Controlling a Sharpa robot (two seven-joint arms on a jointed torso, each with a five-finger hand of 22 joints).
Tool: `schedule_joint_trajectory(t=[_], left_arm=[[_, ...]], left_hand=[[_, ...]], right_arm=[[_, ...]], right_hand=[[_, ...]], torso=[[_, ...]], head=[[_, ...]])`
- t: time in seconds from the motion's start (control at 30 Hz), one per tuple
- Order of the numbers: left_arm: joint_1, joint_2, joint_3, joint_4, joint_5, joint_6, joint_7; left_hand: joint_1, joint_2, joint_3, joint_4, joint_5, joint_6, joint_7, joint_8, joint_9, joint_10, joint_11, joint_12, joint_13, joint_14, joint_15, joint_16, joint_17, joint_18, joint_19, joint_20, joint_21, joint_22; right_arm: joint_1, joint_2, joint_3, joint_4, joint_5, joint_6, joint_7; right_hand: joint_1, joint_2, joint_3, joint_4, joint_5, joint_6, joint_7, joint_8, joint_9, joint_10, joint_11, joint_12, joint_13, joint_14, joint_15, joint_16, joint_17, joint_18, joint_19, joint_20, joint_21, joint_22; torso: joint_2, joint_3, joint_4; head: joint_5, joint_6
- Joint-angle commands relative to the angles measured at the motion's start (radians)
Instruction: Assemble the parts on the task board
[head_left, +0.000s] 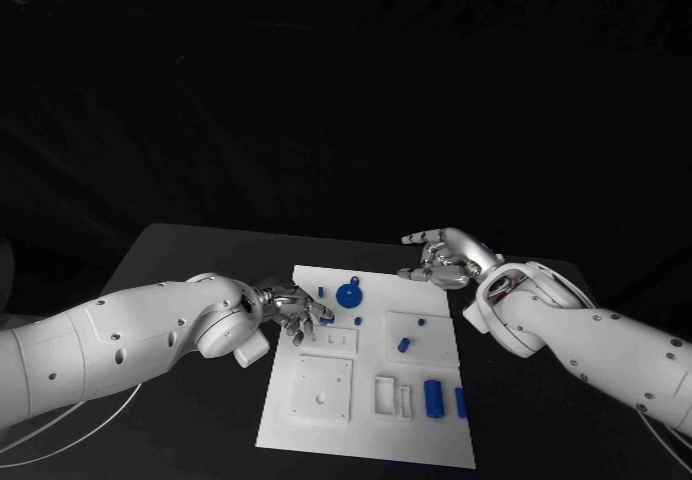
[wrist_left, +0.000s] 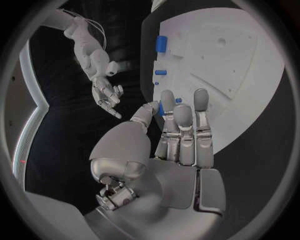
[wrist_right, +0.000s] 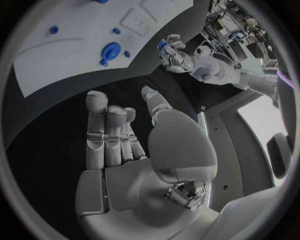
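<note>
Board near edge: white task board (head_left: 325, 420) lies flat on the black table (head_left: 188, 250), long axis running away from the robot, its near end closest to the head camera.
Near-end parts: two blue cylinders (head_left: 434, 398) lie at the board's near right corner, side by side, long axes along the board's length.
Middle part: a small blue piece (head_left: 405, 346) lies on a raised square plate on the board's right half.
Far-end part: a round blue disc (head_left: 351, 296) sits near the board's far edge, with a small blue peg (head_left: 320, 293) just beside it.
Left hand: left hand (head_left: 296, 313) is over the board's left edge, fingers close together and reaching onto the board; a small blue part (wrist_left: 160, 108) shows between thumb and fingers in the left wrist view; whether it is pinched I cannot tell.
Right hand: right hand (head_left: 444, 255) hovers off the board's far right corner, fingers apart and slightly curled, holding nothing.
Writing: none readable.
</note>
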Motion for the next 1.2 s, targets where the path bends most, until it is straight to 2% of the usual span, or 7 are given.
schedule_joint_trajectory(t=[0.03,0.3,0.47,0.7,0.87,0.93,1.2], left_arm=[[0.002,0.024,0.001,-0.005,-0.158,-0.025,-0.101],[0.002,0.095,-0.007,-0.017,-0.347,-0.015,-0.242],[0.001,0.132,-0.013,-0.030,-0.453,-0.004,-0.289],[-0.007,0.152,-0.016,-0.051,-0.528,-0.018,-0.321],[-0.019,0.158,-0.017,-0.064,-0.543,-0.022,-0.326],[-0.025,0.160,-0.017,-0.069,-0.547,-0.018,-0.327],[-0.046,0.164,-0.016,-0.088,-0.550,-0.013,-0.329]], left_hand=[[0.000,0.002,0.059,-0.068,0.011,0.065,-0.053,-0.003,0.270,0.015,-0.003,-0.006,-0.002,0.014,-0.003,-0.005,0.004,-0.006,0.010,-0.006,0.006,0.019],[-0.003,-0.006,0.064,-0.071,0.031,0.083,-0.058,-0.009,0.273,0.042,-0.009,-0.019,-0.001,0.040,-0.010,-0.020,0.020,-0.007,0.028,-0.014,0.009,0.019],[-0.006,-0.017,0.077,-0.072,0.053,0.094,-0.060,-0.016,0.273,0.059,-0.012,-0.031,0.000,0.056,-0.014,-0.034,0.037,-0.007,0.038,-0.018,0.013,0.019],[-0.011,-0.024,0.082,-0.073,0.073,0.108,-0.065,-0.016,0.274,0.075,-0.016,-0.036,0.004,0.066,-0.017,-0.038,0.056,-0.008,0.043,-0.021,0.017,0.020],[-0.014,-0.029,0.088,-0.073,0.082,0.110,-0.066,-0.016,0.280,0.082,-0.017,-0.040,0.011,0.074,-0.019,-0.045,0.076,-0.008,0.045,-0.024,0.024,0.020],[-0.014,-0.029,0.089,-0.073,0.084,0.111,-0.066,-0.016,0.280,0.084,-0.018,-0.040,0.012,0.075,-0.020,-0.046,0.079,-0.008,0.046,-0.024,0.025,0.020],[-0.016,-0.033,0.094,-0.073,0.087,0.116,-0.067,-0.021,0.277,0.089,-0.019,-0.043,0.018,0.082,-0.021,-0.054,0.097,-0.008,0.045,-0.025,0.033,0.019]], right_arm=[[0.016,-0.017,0.011,-0.033,0.110,-0.023,0.051],[0.050,-0.016,0.020,-0.162,0.237,-0.017,0.117],[0.058,-0.003,0.021,-0.204,0.279,0.000,0.146],[0.062,0.017,0.021,-0.219,0.317,0.015,0.188],[0.062,0.034,0.021,-0.236,0.388,0.053,0.212],[0.062,0.041,0.021,-0.243,0.416,0.057,0.226],[0.063,0.056,0.021,-0.257,0.465,0.045,0.266]], right_hand=[[-0.004,0.010,0.002,-0.010,0.006,0.018,-0.002,0.002,0.002,-0.010,-0.002,-0.016,-0.018,-0.004,-0.002,-0.022,-0.018,0.016,0.039,0.003,-0.028,0.036],[-0.014,0.030,0.020,-0.059,0.013,0.132,-0.007,0.006,0.007,-0.047,-0.002,-0.131,-0.149,-0.070,0.005,-0.177,-0.166,0.009,-0.014,0.013,-0.349,-0.151],[-0.025,0.040,0.039,-0.088,0.015,0.111,-0.003,0.004,0.005,-0.025,0.005,-0.300,-0.384,-0.086,0.019,-0.365,-0.338,-0.008,-0.056,0.027,-0.413,-0.418],[-0.063,0.048,0.132,-0.107,0.021,0.192,0.006,0.007,0.007,0.131,0.046,-0.816,-0.863,-0.088,0.073,-0.698,-0.603,-0.007,-0.200,0.084,-0.414,-0.826],[-0.087,0.035,0.168,-0.112,0.024,0.205,0.019,0.009,0.008,0.030,0.102,-0.954,-0.872,-0.217,0.158,-0.848,-0.847,-0.002,-0.403,0.181,-0.408,-1.103],[-0.079,0.042,0.151,-0.112,0.026,0.192,0.021,0.008,0.008,0.012,0.109,-0.955,-0.871,-0.221,0.168,-0.852,-0.929,0.009,-0.399,0.197,-0.405,-1.221],[-0.071,0.041,0.147,-0.114,0.031,0.162,0.027,0.006,0.006,-0.006,0.117,-0.956,-0.871,-0.240,0.176,-0.853,-0.930,0.009,-0.412,0.204,-0.404,-1.242]], torso=[[-0.012,0.0134,-0.0079],[-0.023,0.0227,-0.0118],[-0.025,0.0249,-0.0128],[-0.024,0.0224,-0.0110],[-0.024,0.0199,-0.0117],[-0.023,0.0191,-0.0128],[-0.023,0.0207,-0.0121]], head=[[0.000,-0.009],[0.000,-0.026],[0.000,-0.034],[-0.002,-0.040],[-0.002,-0.044],[-0.001,-0.045],[-0.005,-0.053]])
